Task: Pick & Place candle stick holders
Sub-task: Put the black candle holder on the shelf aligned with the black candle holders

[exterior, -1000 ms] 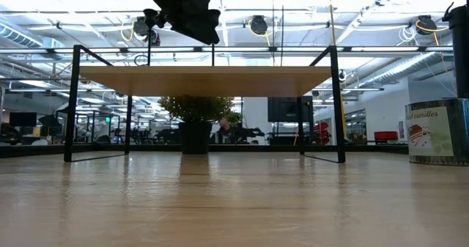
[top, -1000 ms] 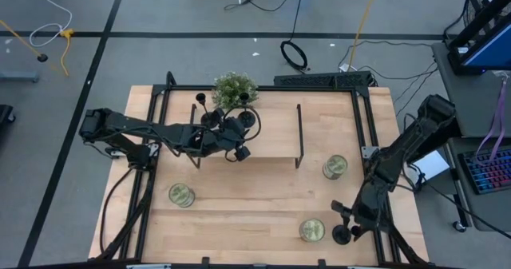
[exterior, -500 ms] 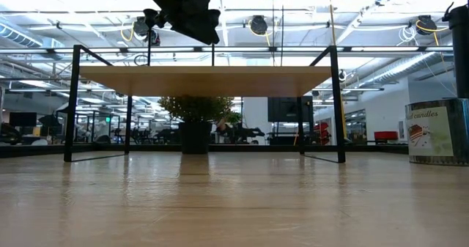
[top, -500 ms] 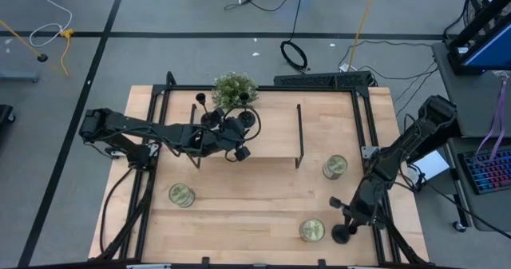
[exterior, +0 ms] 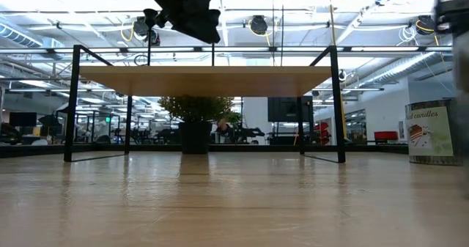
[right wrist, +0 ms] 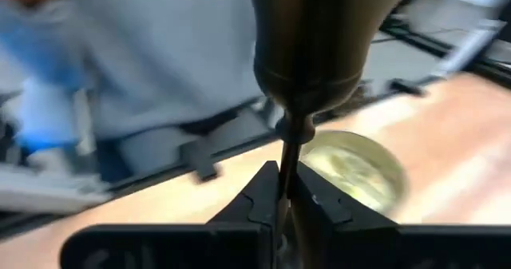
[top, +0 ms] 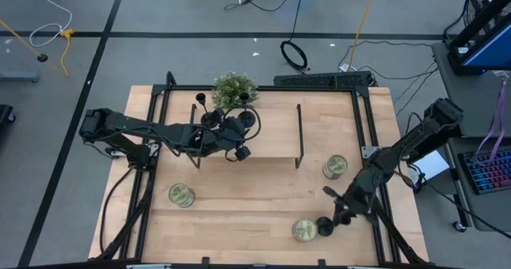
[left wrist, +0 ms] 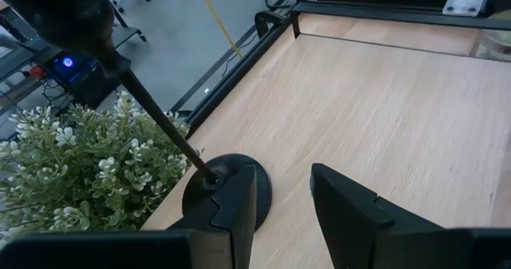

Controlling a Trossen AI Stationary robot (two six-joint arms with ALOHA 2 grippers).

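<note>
Two black candle stick holders stand by their disc bases on the raised wooden shelf (top: 271, 133), next to the green plant (top: 234, 88): one (top: 206, 113) at the far left, one (top: 249, 124) beside my left gripper (top: 237, 141). The left gripper (left wrist: 279, 213) is open, with that holder's base (left wrist: 227, 191) just beside one finger. Near the table's front right, my right gripper (top: 345, 208) is shut on a third holder (top: 326, 211), whose cup top (right wrist: 311, 45) rises past the fingers. My right gripper pinches the holder's thin stem (right wrist: 288, 169) between its two fingers, a little below the cup top. The fingers come slanting down from the table's right side and lie across the stem. The holder's base (top: 324, 226) is beside a candle tin; whether it clears the table cannot be told.
Three round candle tins lie on the table: one (top: 304, 230) right by the held holder's base, one (top: 336, 167) at the right, one (top: 181, 195) at the left. The shelf's black legs (top: 300, 137) and the table's black frame (top: 369, 125) stand close by.
My right gripper has gone toward the table's left edge and a little toward the far edge, taking the candle stick holder with it. The nearest tin has slid a little to the left. My left arm has kept still.
</note>
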